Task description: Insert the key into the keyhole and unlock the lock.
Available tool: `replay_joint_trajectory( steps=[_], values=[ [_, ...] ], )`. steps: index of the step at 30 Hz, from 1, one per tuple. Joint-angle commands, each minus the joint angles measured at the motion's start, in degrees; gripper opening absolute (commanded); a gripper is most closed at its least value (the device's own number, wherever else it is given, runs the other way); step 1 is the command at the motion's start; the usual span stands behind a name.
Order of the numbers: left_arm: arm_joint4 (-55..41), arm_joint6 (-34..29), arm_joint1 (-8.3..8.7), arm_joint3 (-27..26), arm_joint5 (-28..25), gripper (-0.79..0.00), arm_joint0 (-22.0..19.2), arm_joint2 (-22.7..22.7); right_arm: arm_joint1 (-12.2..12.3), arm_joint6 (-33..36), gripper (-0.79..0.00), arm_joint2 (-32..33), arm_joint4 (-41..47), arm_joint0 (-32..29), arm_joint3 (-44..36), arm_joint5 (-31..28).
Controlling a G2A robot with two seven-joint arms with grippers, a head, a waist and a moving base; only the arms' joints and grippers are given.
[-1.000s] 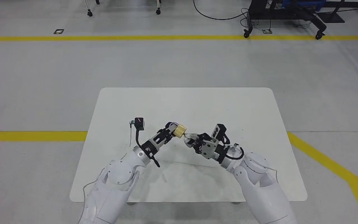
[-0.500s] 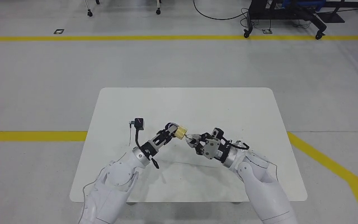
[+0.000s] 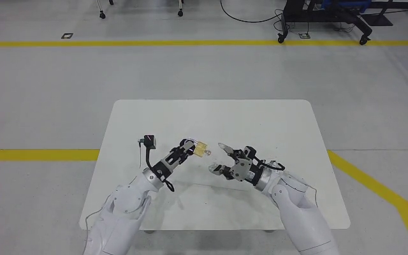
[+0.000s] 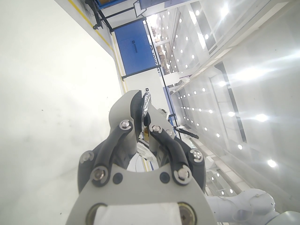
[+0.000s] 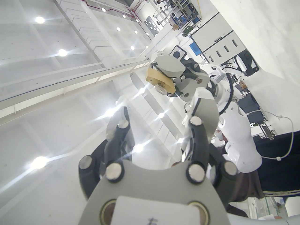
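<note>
Your left gripper (image 3: 191, 148) is clamped on the lock (image 3: 203, 150) above the middle of the table (image 3: 268, 121). Your right gripper (image 3: 218, 159), just right of it and apart, has its fingers (image 3: 225, 148) spread wide.

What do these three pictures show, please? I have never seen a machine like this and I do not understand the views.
This is a robot with two arms, and each arm ends in a two-fingered gripper. One picture is taken from above the arms and looks down at a white table. The other two come from small cameras on the wrists, so each shows its own gripper from close up.

The left gripper is shut on a small brass padlock and holds it up over the table. The right gripper is open and empty, close beside the padlock. In the right wrist view the key's round head sticks out of the padlock toward that camera.
</note>
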Motion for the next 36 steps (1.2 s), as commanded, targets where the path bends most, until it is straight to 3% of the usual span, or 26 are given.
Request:
replay_joint_trajectory(
  steps=[1,5,15,16,18,23,29,34,36],
  values=[
    [0.76,-0.73,0.23,0.20,4.06,-0.785,0.24,-0.41,0.00,0.00,0.000,0.00,0.00,0.00,0.00,0.00],
    [9.39,-1.69,0.44,1.71,11.16,-0.785,-2.56,1.63,0.00,0.00,0.000,0.00,0.00,0.00,0.00,0.00],
    [24.44,1.15,-1.00,9.66,20.32,-0.785,-10.47,11.14,0.00,0.00,0.000,0.00,0.00,0.00,0.00,0.00],
    [24.81,1.34,-1.18,9.94,21.25,-0.683,-10.77,11.79,0.00,0.00,0.000,0.00,0.00,0.00,0.00,0.00],
    [25.06,1.47,-1.45,10.28,22.78,0.000,-11.18,12.56,0.00,0.00,0.000,0.00,0.00,0.00,0.00,0.00],
    [20.46,1.03,-1.67,8.65,23.79,0.000,-10.48,11.28,0.00,0.00,0.000,0.00,0.00,0.00,0.00,0.00],
    [19.16,2.01,-0.37,0.56,24.75,0.000,-6.34,5.03,0.00,0.00,0.000,0.00,0.00,0.00,0.00,0.00],
    [27.25,4.72,1.53,-9.60,21.87,0.000,-0.22,-1.50,0.00,0.00,0.000,0.00,0.00,0.00,0.00,0.00],
    [32.02,5.73,2.30,-13.34,19.78,0.000,2.44,-4.02,0.12,-2.19,0.000,0.17,-3.49,-0.18,-1.21,-3.53]
  ],
)
